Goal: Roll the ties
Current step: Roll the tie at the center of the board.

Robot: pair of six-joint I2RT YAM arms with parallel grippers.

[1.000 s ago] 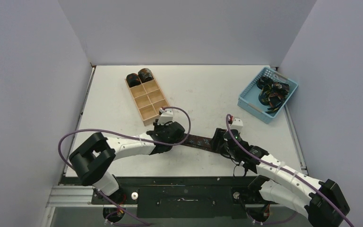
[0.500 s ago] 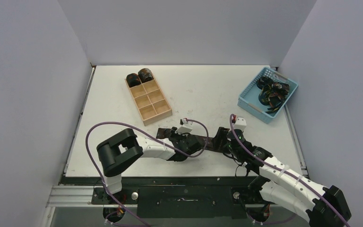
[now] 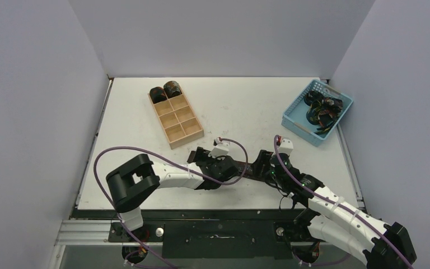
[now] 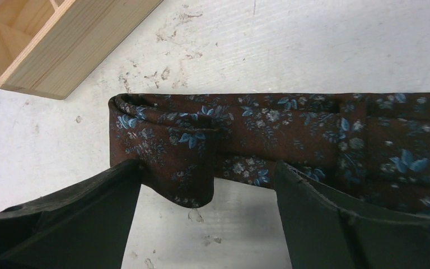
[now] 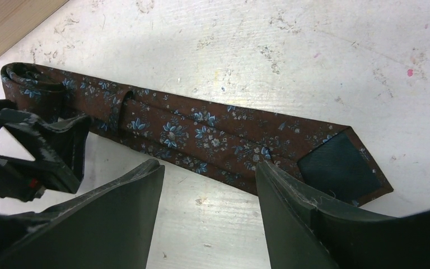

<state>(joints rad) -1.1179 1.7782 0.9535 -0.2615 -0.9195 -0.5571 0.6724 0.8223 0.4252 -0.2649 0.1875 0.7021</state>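
Lying flat on the white worktop (image 3: 246,101) in the overhead view, a dark brown floral necktie (image 3: 246,170) stretches between the left gripper (image 3: 210,162) and the right gripper (image 3: 264,163), near a tan wooden compartment tray (image 3: 186,140). Left wrist view: jaws wide apart, empty, either side of the necktie's folded end. Right wrist view: jaws apart, empty, straddling the strip near its pointed tip.

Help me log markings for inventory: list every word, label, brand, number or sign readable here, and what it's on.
None readable: no lettering shows on the tie, the wooden tray or the blue basket; the rolled ties are too small to tell.
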